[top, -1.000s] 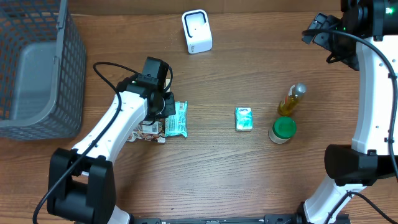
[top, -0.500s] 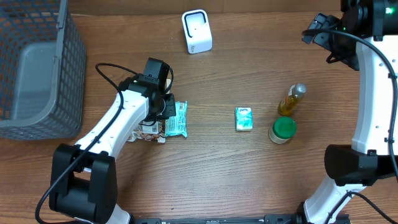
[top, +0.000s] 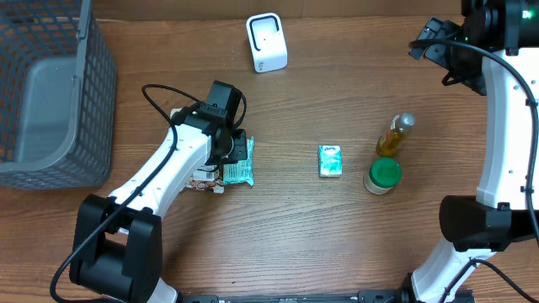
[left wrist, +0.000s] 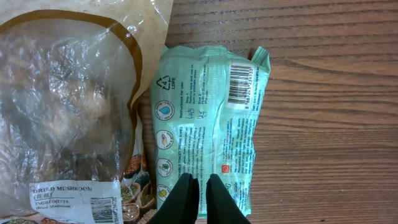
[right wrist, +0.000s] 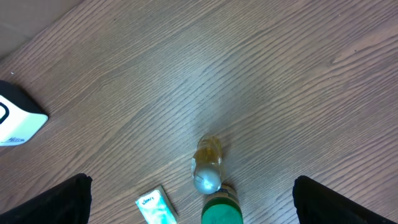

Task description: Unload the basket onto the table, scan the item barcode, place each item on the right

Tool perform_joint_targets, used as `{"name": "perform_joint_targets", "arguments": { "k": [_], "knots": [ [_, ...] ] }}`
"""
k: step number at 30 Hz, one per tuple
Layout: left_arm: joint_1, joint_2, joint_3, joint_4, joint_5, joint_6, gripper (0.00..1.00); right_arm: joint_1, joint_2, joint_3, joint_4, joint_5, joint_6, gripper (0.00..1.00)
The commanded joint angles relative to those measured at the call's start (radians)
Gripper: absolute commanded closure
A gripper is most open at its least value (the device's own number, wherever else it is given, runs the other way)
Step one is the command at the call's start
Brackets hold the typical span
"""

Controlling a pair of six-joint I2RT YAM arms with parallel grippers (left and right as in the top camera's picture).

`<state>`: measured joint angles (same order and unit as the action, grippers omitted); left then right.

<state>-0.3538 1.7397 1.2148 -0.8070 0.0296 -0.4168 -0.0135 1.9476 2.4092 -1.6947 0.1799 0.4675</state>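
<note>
A pale green wipes packet (left wrist: pixel 211 124) lies flat on the wooden table with its barcode (left wrist: pixel 241 84) facing up. My left gripper (left wrist: pixel 200 186) hovers over the packet's near end, with its black fingers (left wrist: pixel 185 196) shut to a thin slit and nothing held. From overhead the left gripper (top: pixel 227 153) covers the packet's (top: pixel 242 167) left side. The white scanner (top: pixel 266 42) stands at the back of the table. My right gripper (top: pixel 434 44) is raised at the far right, wide open and empty. In its own view the right gripper (right wrist: pixel 191 186) looks down on the bottle.
A clear dried-mushroom bag (left wrist: pixel 68 106) touches the packet's left edge. A small tissue pack (top: pixel 330 160), a yellow bottle (top: pixel 394 135) and a green-lidded jar (top: pixel 383 175) sit at centre right. A grey mesh basket (top: pixel 88 101) fills the back left corner.
My left arm has shifted a little to the right, bringing the gripper further over the green packet. The right arm has not moved.
</note>
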Motion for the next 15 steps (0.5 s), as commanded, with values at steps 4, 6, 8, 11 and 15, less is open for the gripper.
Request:
{"name": "perform_joint_targets", "arguments": {
  "k": [4, 6, 8, 11, 15],
  "knots": [
    [-0.013, 0.013, -0.01, 0.004, -0.015, -0.01, 0.88, -0.005, -0.018, 0.013, 0.002, -0.006, -0.003, 0.0],
    [-0.013, 0.013, -0.01, 0.004, -0.014, -0.01, 0.88, -0.005, -0.018, 0.013, 0.002, -0.006, -0.003, 0.0],
    [-0.013, 0.013, -0.01, 0.004, -0.014, -0.01, 0.88, -0.005, -0.018, 0.013, 0.002, -0.006, -0.003, 0.0],
    [-0.013, 0.013, -0.01, 0.004, -0.014, -0.01, 0.86, -0.005, -0.018, 0.013, 0.002, -0.006, -0.003, 0.0],
    [-0.013, 0.013, -0.01, 0.004, -0.015, -0.01, 0.86, -0.005, -0.018, 0.013, 0.002, -0.006, -0.003, 0.0]
  ]
}}
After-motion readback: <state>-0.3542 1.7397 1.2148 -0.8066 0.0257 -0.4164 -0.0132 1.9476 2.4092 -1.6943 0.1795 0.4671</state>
